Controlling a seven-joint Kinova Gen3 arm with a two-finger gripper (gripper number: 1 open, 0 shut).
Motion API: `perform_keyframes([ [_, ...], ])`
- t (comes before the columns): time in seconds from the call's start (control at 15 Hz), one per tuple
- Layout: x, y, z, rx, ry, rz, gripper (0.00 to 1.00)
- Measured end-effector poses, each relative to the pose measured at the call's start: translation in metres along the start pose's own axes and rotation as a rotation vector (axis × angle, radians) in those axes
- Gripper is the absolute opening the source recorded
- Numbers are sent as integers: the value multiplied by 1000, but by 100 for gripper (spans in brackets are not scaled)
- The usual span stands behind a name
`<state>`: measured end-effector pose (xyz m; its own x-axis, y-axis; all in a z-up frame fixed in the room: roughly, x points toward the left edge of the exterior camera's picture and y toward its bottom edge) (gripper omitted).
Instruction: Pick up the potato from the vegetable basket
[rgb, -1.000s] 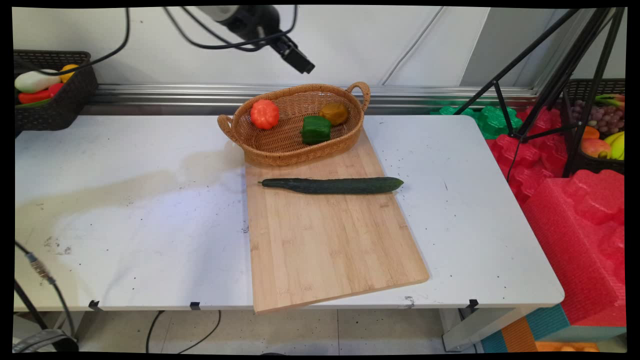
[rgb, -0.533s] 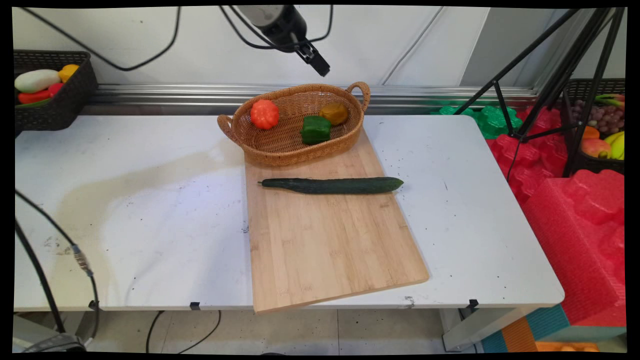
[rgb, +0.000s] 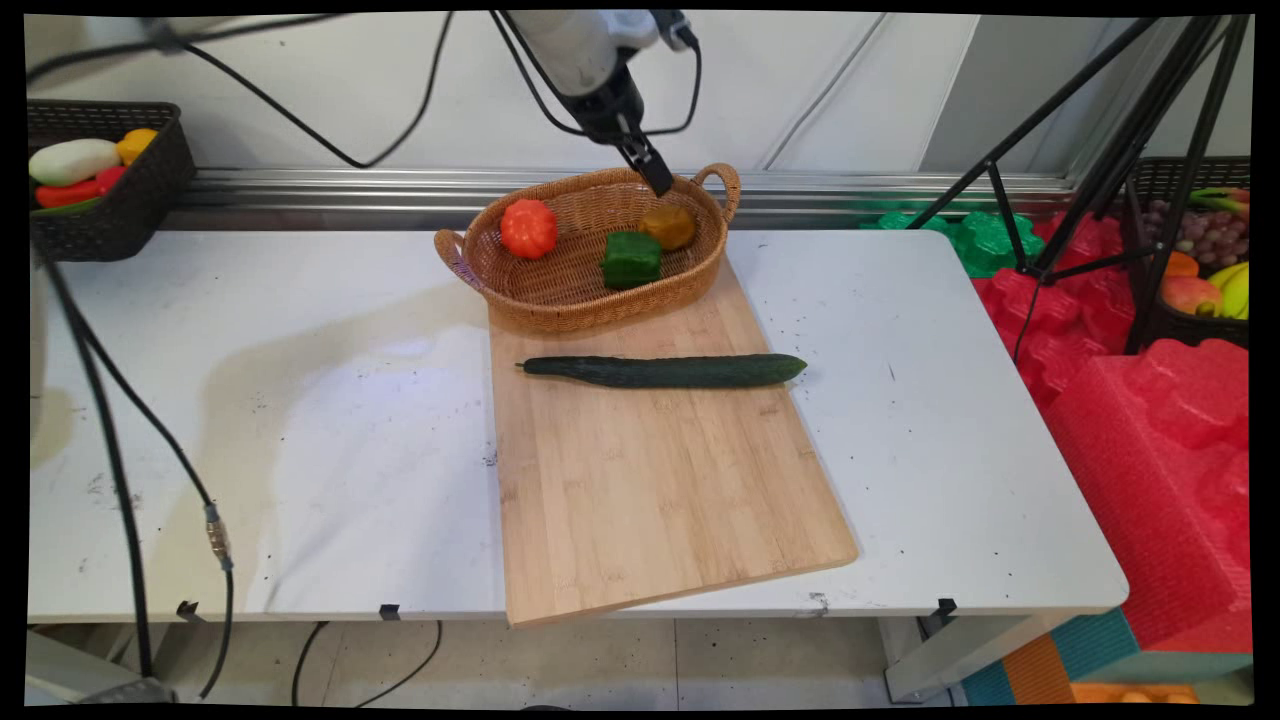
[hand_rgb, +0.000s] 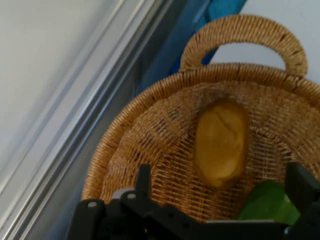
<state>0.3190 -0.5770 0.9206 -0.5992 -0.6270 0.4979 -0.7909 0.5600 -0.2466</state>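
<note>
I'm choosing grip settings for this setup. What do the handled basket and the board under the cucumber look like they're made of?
The basket looks like woven wicker or rattan, matte tan: the hand view shows tightly braided strands on rim and handle. The board looks like bamboo or light wood, smooth, with parallel grain strips. The cucumber has dark green, finely bumpy skin; real or imitation, I cannot tell.

1. Legible text, labels, brands, numbers, signs: none in either view.
2. Wicker basket (rgb: 590, 290), and the cutting board (rgb: 660, 490) under it: surfaces unmarked.
3. Black crate (rgb: 120, 210), far left of the basket: unlettered.
</note>
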Motion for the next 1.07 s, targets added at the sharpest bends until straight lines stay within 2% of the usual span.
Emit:
perform_keyframes([
  [0.4, 9, -2, 61, -34, -88, 8, 100],
  [0.87, 14, -3, 96, -64, -128, 1, 100],
  [0.93, 16, -2, 99, -69, -129, 1, 0],
  [1.07, 17, -2, 102, -74, -129, -1, 0],
])
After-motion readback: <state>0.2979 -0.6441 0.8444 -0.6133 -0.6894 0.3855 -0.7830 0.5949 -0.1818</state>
